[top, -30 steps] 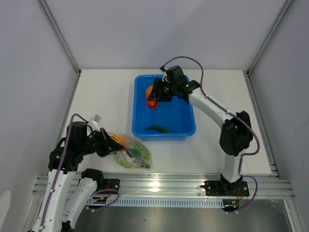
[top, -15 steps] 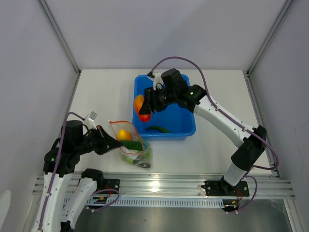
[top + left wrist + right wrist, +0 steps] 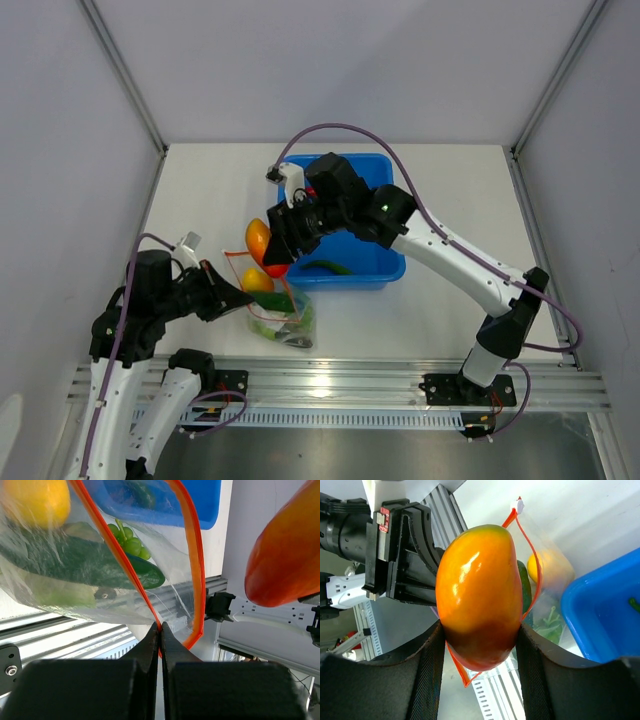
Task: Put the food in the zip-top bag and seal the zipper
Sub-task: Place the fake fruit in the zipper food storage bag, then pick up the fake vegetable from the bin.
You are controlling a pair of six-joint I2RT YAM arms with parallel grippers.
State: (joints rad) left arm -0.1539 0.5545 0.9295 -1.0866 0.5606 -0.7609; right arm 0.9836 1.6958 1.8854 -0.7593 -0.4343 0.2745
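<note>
My right gripper (image 3: 268, 252) is shut on an orange-red mango-shaped toy (image 3: 259, 242) (image 3: 479, 592) and holds it just above the open mouth of the clear zip-top bag (image 3: 285, 315). My left gripper (image 3: 232, 296) (image 3: 160, 630) is shut on the bag's orange-red zipper strip (image 3: 196, 565) and holds the mouth up and open. Inside the bag I see a yellow-orange piece (image 3: 258, 280) (image 3: 37, 502), a dark green cucumber (image 3: 82, 562) and green grapes (image 3: 127, 537). A green pepper (image 3: 325, 266) lies in the blue bin (image 3: 385, 262).
The blue bin stands mid-table, right of the bag, under my right arm. An aluminium rail (image 3: 340, 385) runs along the table's near edge, just below the bag. Grey walls close in both sides and the back.
My right gripper carried the mango out of the blue bin, leftward and toward the near edge, to above the bag mouth. My left gripper lifted and opened the bag mouth, then held still.
</note>
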